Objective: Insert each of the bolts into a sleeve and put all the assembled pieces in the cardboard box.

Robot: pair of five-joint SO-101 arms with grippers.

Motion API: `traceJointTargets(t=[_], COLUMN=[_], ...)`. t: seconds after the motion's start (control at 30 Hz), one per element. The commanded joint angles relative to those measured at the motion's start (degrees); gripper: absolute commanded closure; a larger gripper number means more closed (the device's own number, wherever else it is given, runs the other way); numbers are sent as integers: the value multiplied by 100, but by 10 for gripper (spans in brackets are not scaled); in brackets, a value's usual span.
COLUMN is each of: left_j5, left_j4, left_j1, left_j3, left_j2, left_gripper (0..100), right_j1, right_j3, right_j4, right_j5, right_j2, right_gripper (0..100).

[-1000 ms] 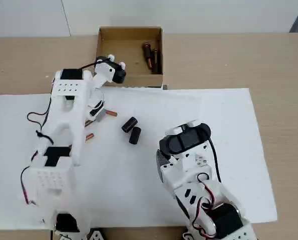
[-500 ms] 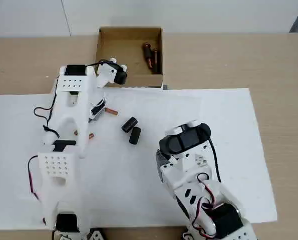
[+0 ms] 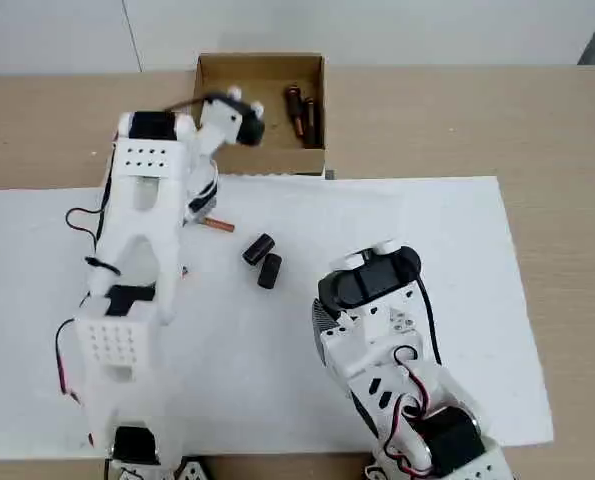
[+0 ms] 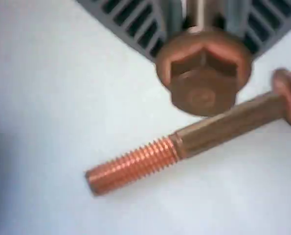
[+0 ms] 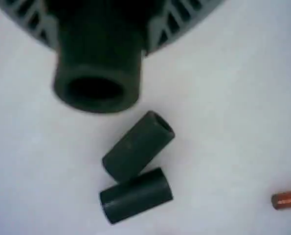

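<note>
Now that my left arm [image 3: 142, 230] has lifted off the white sheet [image 3: 457, 300] and swung toward 12 o'clock, my left gripper [image 4: 196, 12] is clamped on a copper bolt [image 4: 202, 73], hex head toward the wrist camera. A second bolt [image 4: 184, 152] lies loose on the sheet beneath it, at 10 o'clock from the loose sleeves [image 3: 258, 248]. My right gripper [image 5: 103, 17] has not moved. It is closed around a black sleeve [image 5: 97, 78], at 4 o'clock from that pair. The cardboard box [image 3: 260, 62], at 12 o'clock on the bench [image 3: 537, 120], holds assembled pieces [image 3: 302, 112]. I judge the pick done; next, bolt and sleeve must meet in line.
</note>
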Motion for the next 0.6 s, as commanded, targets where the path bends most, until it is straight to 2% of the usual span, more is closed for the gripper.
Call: traceJointTargets(t=[0.0,0.17,0.3,0.57], left_j5=[211,1160,1196,1371], left_j4=[167,167,141,62], left_j1=[334,914,1196,1248], left_j3=[-31,356,646,1763], left_j2=[-1178,-2242,-3077,-4589], left_gripper=[995,995,995,995], right_j1=[-4,-4,31,637], right_j3=[-44,-62,-79,-44], right_j4=[-145,-127,-101,-101], right_j5=[35,53,70,800], right_j2=[-84,-84,-92,-927], right_gripper=[995,995,995,995])
